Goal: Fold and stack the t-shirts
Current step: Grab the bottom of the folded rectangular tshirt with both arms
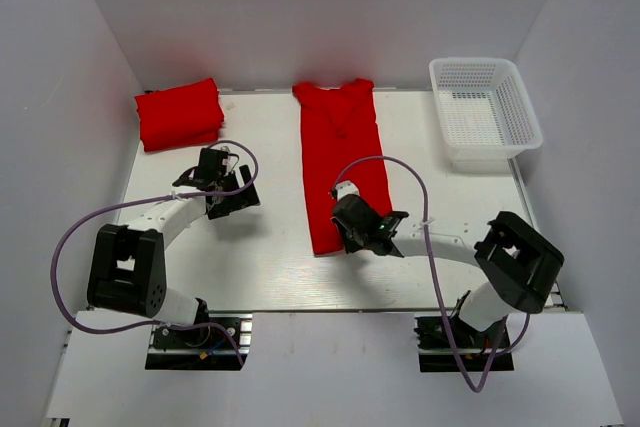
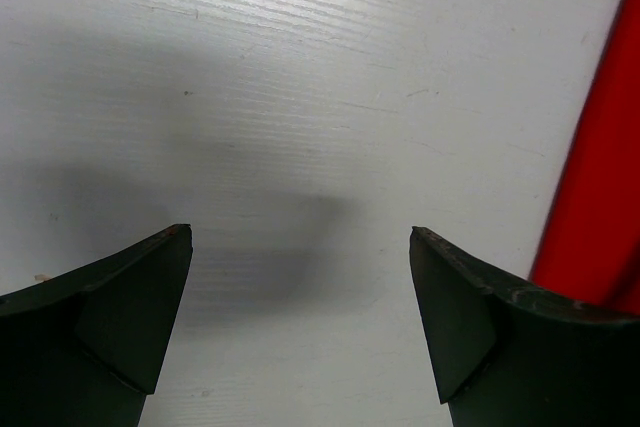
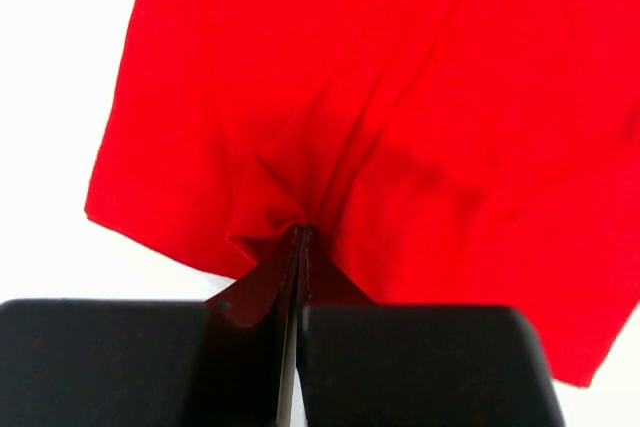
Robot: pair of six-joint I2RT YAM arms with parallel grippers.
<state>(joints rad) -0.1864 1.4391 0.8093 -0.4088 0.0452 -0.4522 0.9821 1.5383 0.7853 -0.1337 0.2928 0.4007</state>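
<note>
Top: long t-shirt (image 1: pixel 340 152) runs down mid table (image 1: pixel 270 267), collar at far edge. Folded t-shirt (image 1: pixel 180 115) in far left corner, basket (image 1: pixel 485 112) far right. Near left of the table is bare.
Left wrist: left gripper (image 2: pixel 300 247) spread wide over bare table, red cloth (image 2: pixel 600 167) at right.
Right wrist: right gripper (image 3: pixel 300 237) clamped on the long t-shirt's bunched near hem.

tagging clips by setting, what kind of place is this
Probably a robotics lab cell: a white table boxed in by white walls, left arm and right arm bolted at its near edge.
</note>
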